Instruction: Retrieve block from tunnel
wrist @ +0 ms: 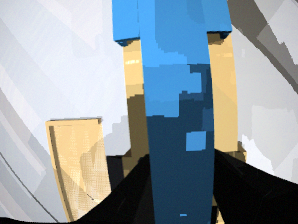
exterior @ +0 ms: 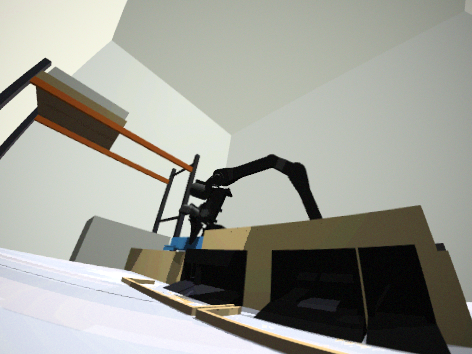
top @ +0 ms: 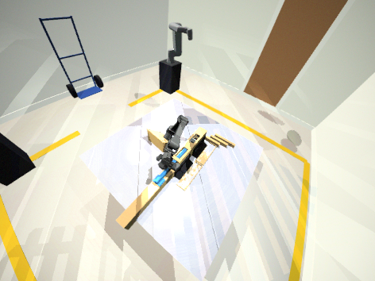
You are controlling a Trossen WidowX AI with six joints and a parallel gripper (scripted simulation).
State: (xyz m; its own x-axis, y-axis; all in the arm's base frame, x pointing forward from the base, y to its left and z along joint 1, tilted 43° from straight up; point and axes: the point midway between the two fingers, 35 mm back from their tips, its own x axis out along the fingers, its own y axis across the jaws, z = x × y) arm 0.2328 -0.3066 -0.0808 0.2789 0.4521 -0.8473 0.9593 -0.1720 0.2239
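Now the pincer (top: pixel 166 170) (exterior: pixel 193 243) (wrist: pixel 180 159) grips the blue handle (top: pixel 160 177) (exterior: pixel 186 243) (wrist: pixel 172 90); a crooked pull could jam it against the tunnel (top: pixel 202 132) (exterior: pixel 320 230)!

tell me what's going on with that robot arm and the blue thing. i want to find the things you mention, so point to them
The arm's gripper (top: pixel 164 171) (exterior: pixel 194 239) (wrist: pixel 180 159) is shut on the blue handle (top: pixel 160 177) (exterior: pixel 186 243) (wrist: pixel 175 35) that sticks out of one end of the wooden tunnel (top: pixel 200 136) (exterior: pixel 320 232). It looks set to slide the cage by it. The small block can't be made out in any view, and nothing is being held up.
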